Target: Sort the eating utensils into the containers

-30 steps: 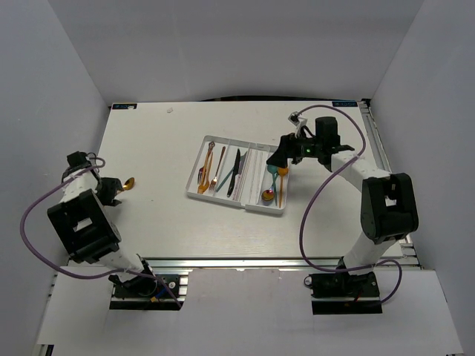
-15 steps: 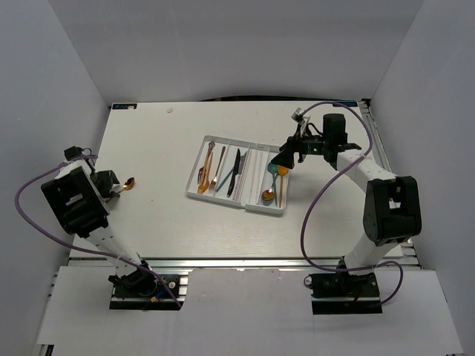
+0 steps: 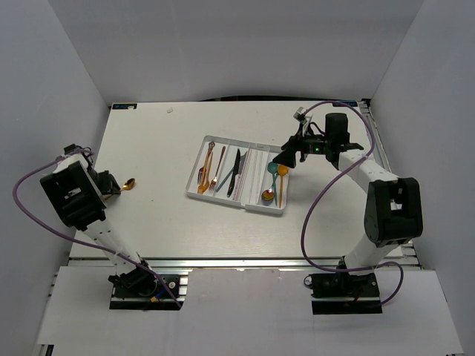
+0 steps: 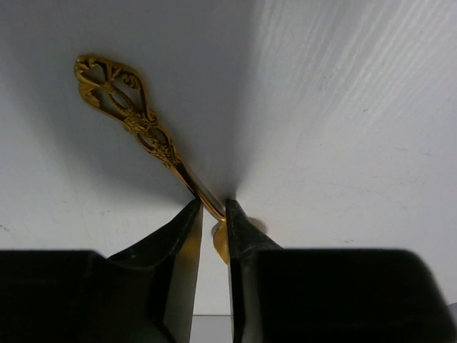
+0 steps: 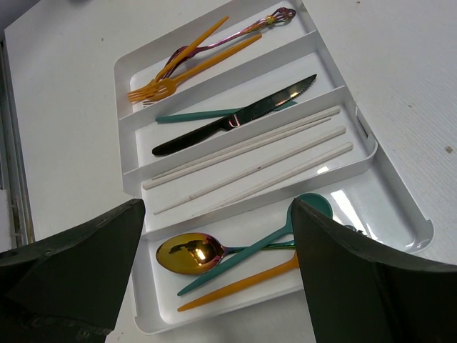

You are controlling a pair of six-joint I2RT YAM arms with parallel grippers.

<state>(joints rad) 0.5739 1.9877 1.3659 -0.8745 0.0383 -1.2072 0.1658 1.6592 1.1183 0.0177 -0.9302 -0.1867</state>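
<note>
A gold spoon (image 4: 118, 96) with an ornate handle lies on the white table at the far left (image 3: 129, 182). My left gripper (image 4: 213, 209) is shut on its thin neck, low at the table; it also shows in the top view (image 3: 113, 185). The white tray (image 3: 236, 205) sits mid-table. Seen from the right wrist (image 5: 127, 121), its compartments hold orange forks (image 5: 187, 68), a black knife (image 5: 235, 123) and a teal one, pale chopsticks (image 5: 250, 153), and an iridescent spoon (image 5: 187, 255), a teal spoon (image 5: 246, 257) and an orange one. My right gripper (image 5: 218, 236) is open and empty above the spoon compartment (image 3: 283, 159).
White walls enclose the table on the left, back and right. A metal rail (image 3: 375, 141) runs along the table's right edge, next to the right arm. A purple cable (image 3: 30, 222) loops beside the left arm.
The left arm's upper link has swung left and up while its gripper stayed at the gold spoon. The right gripper has drawn back slightly to the right of the tray.
</note>
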